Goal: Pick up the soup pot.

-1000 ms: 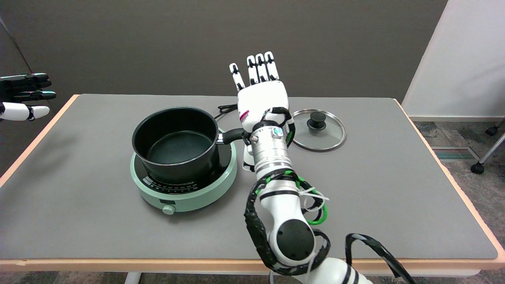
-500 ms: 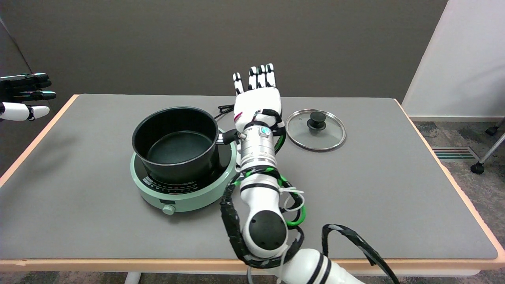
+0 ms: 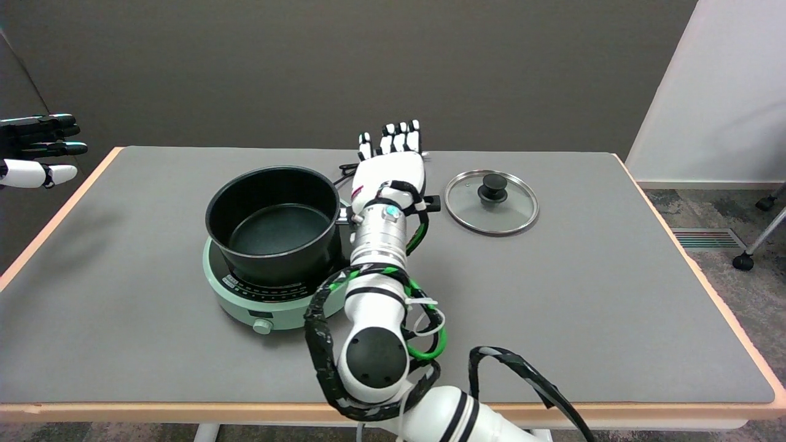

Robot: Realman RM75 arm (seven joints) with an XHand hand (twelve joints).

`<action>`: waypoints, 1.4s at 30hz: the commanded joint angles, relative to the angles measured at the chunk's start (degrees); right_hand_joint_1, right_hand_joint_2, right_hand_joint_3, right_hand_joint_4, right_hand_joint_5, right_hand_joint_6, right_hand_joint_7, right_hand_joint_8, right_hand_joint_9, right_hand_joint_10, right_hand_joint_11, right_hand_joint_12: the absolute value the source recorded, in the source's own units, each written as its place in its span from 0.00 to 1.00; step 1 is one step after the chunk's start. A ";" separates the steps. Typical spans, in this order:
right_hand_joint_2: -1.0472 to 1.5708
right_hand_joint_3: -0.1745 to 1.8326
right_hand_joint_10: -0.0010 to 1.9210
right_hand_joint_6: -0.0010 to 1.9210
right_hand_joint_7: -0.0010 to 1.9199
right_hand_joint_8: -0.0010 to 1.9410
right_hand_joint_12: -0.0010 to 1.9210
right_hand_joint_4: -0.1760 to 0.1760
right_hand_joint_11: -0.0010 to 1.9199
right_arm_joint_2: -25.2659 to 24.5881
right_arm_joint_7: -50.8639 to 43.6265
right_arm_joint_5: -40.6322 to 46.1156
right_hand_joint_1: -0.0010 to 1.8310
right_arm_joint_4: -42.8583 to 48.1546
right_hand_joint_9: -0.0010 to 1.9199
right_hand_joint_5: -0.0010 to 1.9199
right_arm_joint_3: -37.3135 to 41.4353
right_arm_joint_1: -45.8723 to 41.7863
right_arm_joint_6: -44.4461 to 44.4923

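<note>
The right hand [image 3: 390, 172] was over the black soup pot [image 3: 274, 222]'s handle, w/ the pot wall tight on its left. The round glass lid [image 3: 491, 202] lay near on the right. A black cord [image 3: 347, 168] sat just behind. The grey table [image 3: 583, 294] had open room front & right.

Black soup pot [image 3: 273, 221] sits on mint-green induction cooker [image 3: 282, 298], left-centre of grey desk [image 3: 614, 307]. Right robot hand [image 3: 388, 169] lies over pot's side handle, fingers extended toward far edge; whether it touches handle cannot be told. Handle tip [image 3: 431, 202] shows right of wrist. Glass lid [image 3: 491, 201] lies flat beside hand.
</note>
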 commanded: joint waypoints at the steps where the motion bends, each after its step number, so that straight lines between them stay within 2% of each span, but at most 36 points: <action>1: 0.12 0.64 0.01 0.01 0.01 0.01 0.01 1.00 0.01 -3.53 -0.50 3.40 0.63 -5.92 0.01 0.01 -1.13 3.92 -4.39; 12: 0.13 0.61 0.01 0.01 0.01 0.01 0.01 1.00 0.01 -3.61 -0.50 3.80 0.62 -6.00 0.01 0.01 -2.57 3.18 -11.75; 22: 0.14 0.55 0.00 0.00 0.00 0.00 0.00 1.00 0.00 -3.04 -0.50 5.59 0.63 -6.00 0.00 0.00 -2.23 3.20 -11.53; 27: 0.12 0.61 0.01 0.01 0.01 0.01 0.01 1.00 0.01 -1.99 -0.50 7.18 0.64 -5.76 0.01 0.01 -1.85 3.61 -11.15; 31: 0.13 0.61 0.01 0.01 0.01 0.01 0.01 1.00 0.01 -1.43 -0.50 8.37 0.64 -5.59 0.01 0.01 -1.51 3.84 -11.14; 39: 0.12 0.81 0.02 0.02 0.02 0.02 0.02 1.00 0.02 -0.25 -0.50 9.16 0.62 -4.81 0.02 0.02 -0.56 4.00 -9.38; 42: 0.14 0.82 0.03 0.03 0.03 0.03 0.03 1.00 0.03 0.07 -0.50 9.47 0.62 -4.80 0.03 0.03 -0.49 4.17 -9.07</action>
